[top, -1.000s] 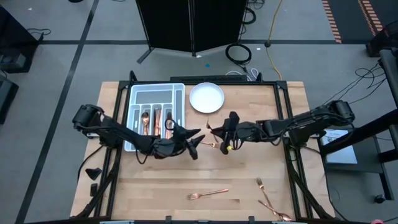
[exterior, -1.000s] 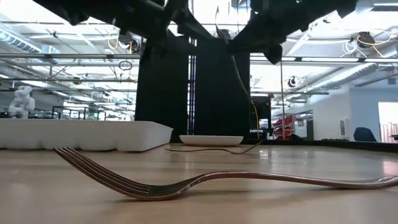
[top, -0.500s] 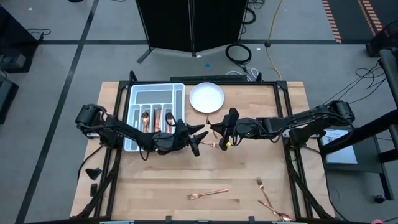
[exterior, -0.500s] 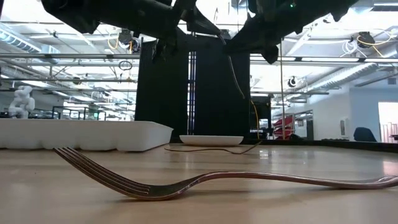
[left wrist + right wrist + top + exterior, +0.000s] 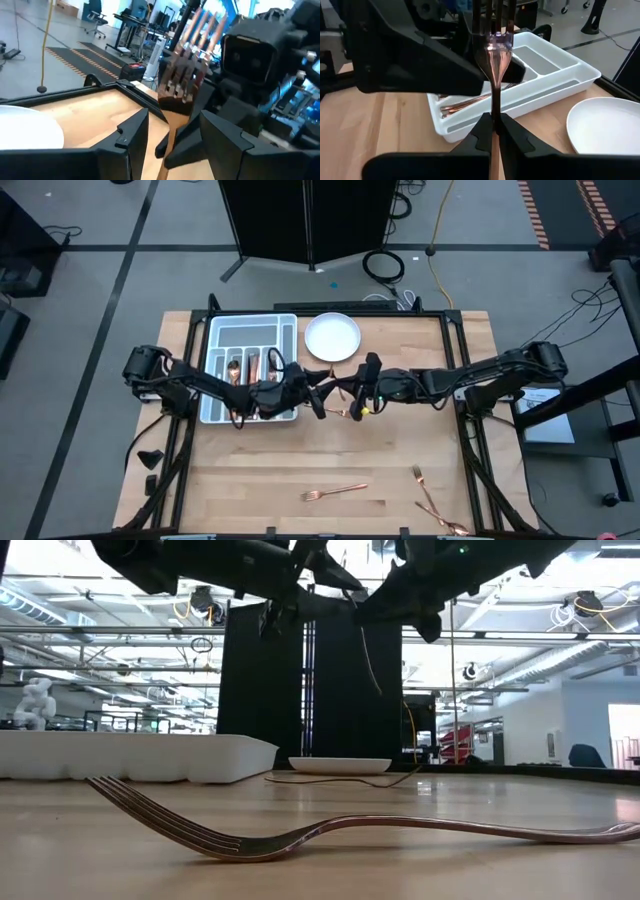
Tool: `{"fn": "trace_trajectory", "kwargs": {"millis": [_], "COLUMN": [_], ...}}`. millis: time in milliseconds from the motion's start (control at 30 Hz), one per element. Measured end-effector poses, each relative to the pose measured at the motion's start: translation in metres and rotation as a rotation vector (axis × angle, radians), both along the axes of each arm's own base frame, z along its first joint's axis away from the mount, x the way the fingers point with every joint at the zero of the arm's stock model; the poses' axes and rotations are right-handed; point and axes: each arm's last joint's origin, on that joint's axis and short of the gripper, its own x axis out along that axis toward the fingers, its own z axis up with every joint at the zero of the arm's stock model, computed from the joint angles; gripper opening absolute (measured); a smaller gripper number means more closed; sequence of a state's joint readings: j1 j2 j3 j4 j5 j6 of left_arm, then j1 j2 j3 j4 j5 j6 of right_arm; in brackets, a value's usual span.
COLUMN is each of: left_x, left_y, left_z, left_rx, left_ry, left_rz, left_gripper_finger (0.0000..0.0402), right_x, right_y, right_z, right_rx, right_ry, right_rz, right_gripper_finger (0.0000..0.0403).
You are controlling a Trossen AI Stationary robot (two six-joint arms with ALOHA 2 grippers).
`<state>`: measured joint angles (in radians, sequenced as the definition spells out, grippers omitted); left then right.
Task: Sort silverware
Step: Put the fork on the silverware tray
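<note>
We see the right gripper (image 5: 492, 131) clenched on a fork (image 5: 493, 55); left gripper (image 5: 167, 137) released, straddling it. Stiff, slick; take mid-handle, toward 9 o'clock.

Your left arm reaches from the table's left edge across the near end of the cutlery tray (image 5: 213, 340), and its left gripper (image 5: 318, 394) hangs above the wood just beside the tray's near right corner with the fingers (image 5: 131, 134) spread apart. Your right arm stretches in level from the right edge, its right gripper (image 5: 352, 399) just right of the left one, tip to tip, the two all but meeting. The right fingers (image 5: 481, 131) are pinched tight on the handle of a copper fork (image 5: 493, 52), whose tines point upward.
</note>
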<state>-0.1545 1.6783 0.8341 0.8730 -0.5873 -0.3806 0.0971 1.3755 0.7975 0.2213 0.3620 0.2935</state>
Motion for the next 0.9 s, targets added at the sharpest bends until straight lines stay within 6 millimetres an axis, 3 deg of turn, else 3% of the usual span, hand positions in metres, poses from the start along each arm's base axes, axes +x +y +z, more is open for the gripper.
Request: {"fn": "trace_trajectory", "kwargs": {"millis": [500,667,833,900], "left_x": [0.001,0.002,0.002,0.003], "left_y": [0.016,0.021,0.021,0.02], "left_z": [-0.003,-0.002,0.001,0.001], "left_rx": [-0.085,-0.067,-0.004,-0.001], "left_ry": [-0.004,-0.008,0.001,0.004], "left_rz": [0.083,0.087,0.058,0.053], "left_gripper_finger": [0.0164,0.0113,0.0018,0.001], "right_x": [0.003,0.004,0.004,0.004], "right_y": [-0.002,-0.003,-0.003,-0.003], "right_z": [0.002,0.004,0.005,0.005], "right_rx": [-0.009,-0.017,-0.042,-0.053], "right_ry": [-0.045,-0.057,-0.068,-0.065], "right_rz": [-0.023,-0.028,-0.02,-0.015], "right_gripper_finger": [0.0004,0.0004,0.0008,0.0021]}}
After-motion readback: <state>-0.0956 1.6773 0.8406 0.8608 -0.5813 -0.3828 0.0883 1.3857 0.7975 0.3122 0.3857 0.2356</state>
